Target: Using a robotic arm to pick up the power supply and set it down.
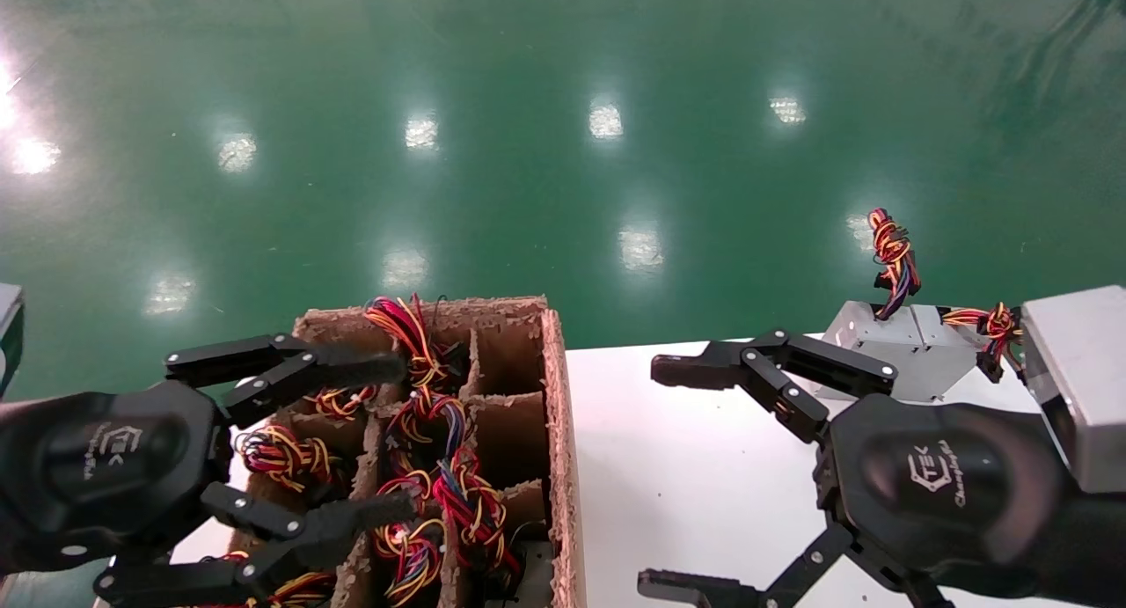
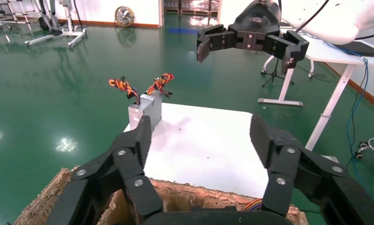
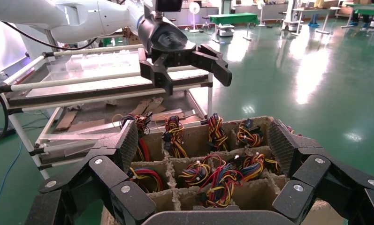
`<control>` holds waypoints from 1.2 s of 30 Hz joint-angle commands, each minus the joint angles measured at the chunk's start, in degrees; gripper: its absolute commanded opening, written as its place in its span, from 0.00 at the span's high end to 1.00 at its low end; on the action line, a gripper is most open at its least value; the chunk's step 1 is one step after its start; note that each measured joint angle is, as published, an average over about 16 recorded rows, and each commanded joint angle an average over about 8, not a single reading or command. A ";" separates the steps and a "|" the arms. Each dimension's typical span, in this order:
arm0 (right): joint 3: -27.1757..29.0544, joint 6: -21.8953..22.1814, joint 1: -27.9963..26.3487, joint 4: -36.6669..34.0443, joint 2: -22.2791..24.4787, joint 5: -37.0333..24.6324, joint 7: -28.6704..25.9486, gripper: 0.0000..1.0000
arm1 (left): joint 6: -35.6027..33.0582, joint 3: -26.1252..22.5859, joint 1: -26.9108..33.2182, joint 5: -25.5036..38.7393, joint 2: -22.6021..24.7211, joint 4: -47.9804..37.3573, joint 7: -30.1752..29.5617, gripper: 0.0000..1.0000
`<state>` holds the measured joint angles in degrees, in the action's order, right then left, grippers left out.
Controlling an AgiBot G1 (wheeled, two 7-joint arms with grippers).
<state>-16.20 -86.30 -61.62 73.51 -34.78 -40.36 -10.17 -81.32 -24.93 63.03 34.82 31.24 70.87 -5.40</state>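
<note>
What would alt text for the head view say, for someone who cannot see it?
Two open black grippers: the left gripper hovers over a divided cardboard box of power supplies with coloured wire bundles, the right gripper over a white table bearing two power supplies.

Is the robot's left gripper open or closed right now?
Open. The left gripper hangs over the cardboard box with its black fingers spread wide apart and nothing held between them.
</note>
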 commanded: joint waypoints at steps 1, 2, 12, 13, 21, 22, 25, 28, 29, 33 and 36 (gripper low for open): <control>0.04 0.13 0.01 0.01 -0.05 -0.30 -0.13 0.00 | 0.00 0.00 0.00 0.00 0.00 0.00 0.00 0.00; 0.05 0.17 0.01 0.01 -0.07 -0.41 -0.17 0.00 | 0.00 0.00 0.00 0.00 0.00 0.00 0.00 0.00; 0.11 0.46 0.05 0.04 -0.17 -1.13 -0.48 0.00 | 0.00 0.00 0.00 0.00 0.00 0.00 0.00 0.00; 0.12 0.48 0.05 0.05 -0.17 -1.17 -0.50 0.00 | 0.00 0.00 0.00 0.00 0.00 0.00 0.00 0.00; 0.15 0.57 0.07 0.06 -0.20 -1.39 -0.58 0.00 | 0.00 0.00 0.00 0.00 0.00 0.00 0.00 0.00; 0.16 0.57 0.07 0.06 -0.20 -1.41 -0.58 0.00 | 0.00 0.00 0.00 0.00 0.00 0.00 0.00 0.00; 0.17 0.59 0.08 0.06 -0.21 -1.46 -0.59 0.00 | 0.00 0.00 0.00 0.00 0.00 0.00 0.00 0.00; 0.18 0.60 0.08 0.06 -0.22 -1.50 -0.60 0.00 | 0.00 0.00 0.00 0.00 0.00 0.00 0.00 0.00; 0.19 0.61 0.08 0.06 -0.23 -1.51 -0.60 0.00 | 0.00 0.00 0.00 0.00 0.00 0.00 0.00 0.00; 0.19 0.62 0.08 0.06 -0.24 -1.54 -0.62 0.00 | 0.00 0.00 0.00 0.00 0.00 0.00 0.00 0.00; 0.19 0.63 0.08 0.06 -0.25 -1.54 -0.62 0.00 | 0.00 0.00 0.00 0.00 0.00 0.00 0.00 0.00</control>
